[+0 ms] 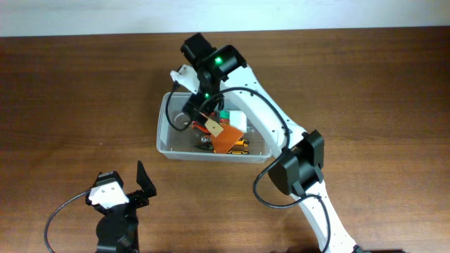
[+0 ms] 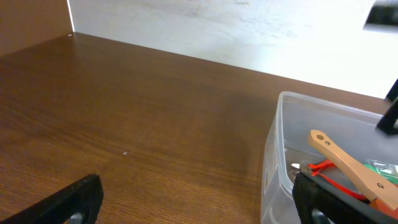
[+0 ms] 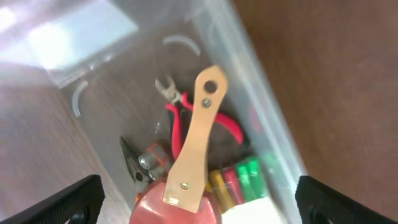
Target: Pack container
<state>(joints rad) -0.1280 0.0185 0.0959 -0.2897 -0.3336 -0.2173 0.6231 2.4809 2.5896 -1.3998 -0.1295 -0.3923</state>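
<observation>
The clear plastic container (image 1: 162, 138) stands mid-table and holds several hand tools. A scraper with a tan wooden handle and orange-red blade (image 1: 221, 133) lies on top. Red-handled pliers (image 3: 180, 112), dark pliers (image 3: 140, 165) and coloured screwdriver bits (image 3: 239, 179) lie under it. My right gripper (image 1: 195, 112) hangs over the container's left part, open, with the scraper (image 3: 196, 137) lying free below its jaws (image 3: 199, 208). My left gripper (image 1: 131, 185) is open and empty over bare table, in front of and left of the container (image 2: 273, 149).
A green and white pack (image 1: 232, 118) lies in the container's right half. The right arm (image 1: 271, 116) crosses above the container. The scraper handle (image 2: 348, 165) and red pliers (image 2: 324, 168) show in the left wrist view. A white wall (image 2: 249, 31) bounds the table's far edge.
</observation>
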